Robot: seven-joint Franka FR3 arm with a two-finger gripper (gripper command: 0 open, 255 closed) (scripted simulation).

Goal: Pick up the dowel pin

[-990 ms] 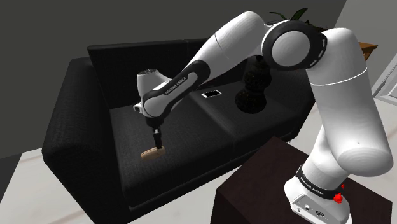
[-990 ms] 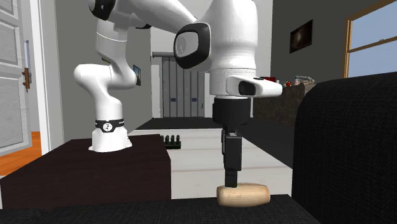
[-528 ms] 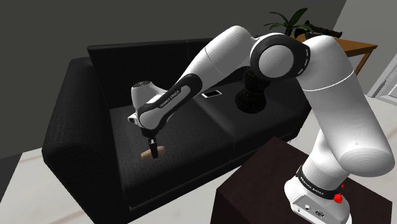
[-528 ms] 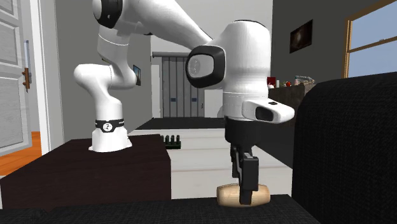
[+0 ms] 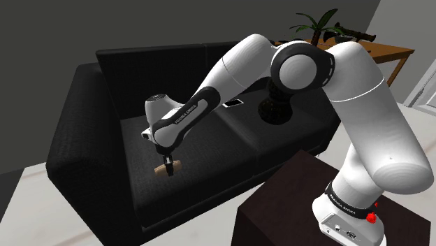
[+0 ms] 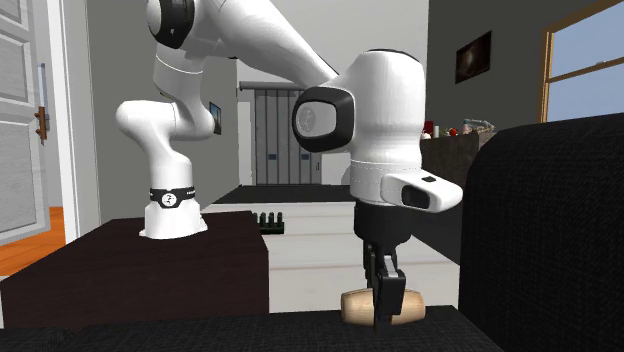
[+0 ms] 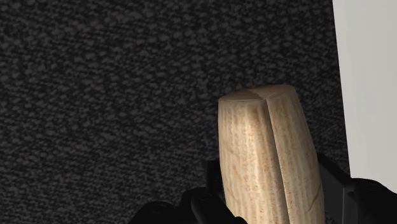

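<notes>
- The dowel pin (image 5: 175,165) lies on its side on the seat cushion of the black sofa (image 5: 80,112), toward the cushion's front edge. The gripper (image 5: 168,170) is down over its middle, pointing almost straight into the seat.
- In the wrist view the black fingers (image 7: 333,184) sit flush against both flanks of the dowel pin (image 7: 267,146). I'd call the jaws clamped on it, though it rests on the fabric and is not yet lifted.
- As I read it, the step in hand is making that grip sure before the lift. Done well, the squeeze lands across the thick middle. Near a narrowing end, a rounded side could squirt out.
- The rise should go straight up and unhurried with the wrist level, so the pin neither pivots between the pads nor drags on the weave.
- A cushion gives under pressure, so the fingertips want to sit below the pin's widest part. In the second exterior view the near finger (image 6: 388,285) crosses the pin's face nearly down to the seat, which looks right to me.
- The pin is pale wood with fine grain marks. It is barrel-shaped, fat in the middle and easing to blunt ends, and it looks smooth, hard and probably light.
- The sofa fabric (image 7: 95,95) is a coarse, nubbly, matte black weave. Past the cushion's edge runs a strip of pale floor (image 7: 372,95).
</notes>
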